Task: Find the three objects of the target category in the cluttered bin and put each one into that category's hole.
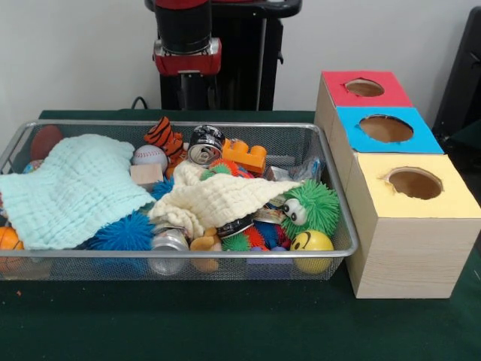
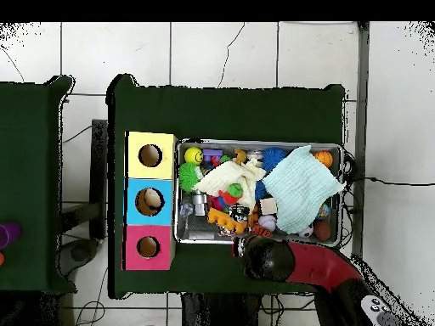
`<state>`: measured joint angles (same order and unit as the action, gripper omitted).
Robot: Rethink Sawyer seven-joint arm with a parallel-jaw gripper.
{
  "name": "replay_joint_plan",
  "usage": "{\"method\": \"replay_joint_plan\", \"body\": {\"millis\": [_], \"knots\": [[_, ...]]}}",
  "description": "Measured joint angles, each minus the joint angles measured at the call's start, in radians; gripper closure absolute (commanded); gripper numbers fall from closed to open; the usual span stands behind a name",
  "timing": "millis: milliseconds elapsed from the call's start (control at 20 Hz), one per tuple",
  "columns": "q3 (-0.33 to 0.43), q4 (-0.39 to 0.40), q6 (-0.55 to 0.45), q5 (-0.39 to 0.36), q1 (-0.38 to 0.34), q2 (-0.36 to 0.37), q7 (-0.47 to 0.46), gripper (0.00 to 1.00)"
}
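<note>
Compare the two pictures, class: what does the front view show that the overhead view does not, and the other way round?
Only the front view shows the wooden side walls of the boxes. Only the overhead view shows the tiled floor around the table and something pale inside the blue box's hole. Both show the wire bin, the mint cloth, the cream cloth and three coloured boxes.

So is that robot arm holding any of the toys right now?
It can't be told: neither view shows the gripper itself. The arm sits back behind the bin, and nothing looks lifted out.
</note>
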<state>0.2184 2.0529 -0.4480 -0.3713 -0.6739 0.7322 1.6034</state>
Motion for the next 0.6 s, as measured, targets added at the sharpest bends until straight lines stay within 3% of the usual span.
{"method": "replay_joint_plan", "body": {"millis": [600], "knots": [[0.012,-0.101,-0.097,-0.001,0.004,-0.059,0.000,0.00]]}}
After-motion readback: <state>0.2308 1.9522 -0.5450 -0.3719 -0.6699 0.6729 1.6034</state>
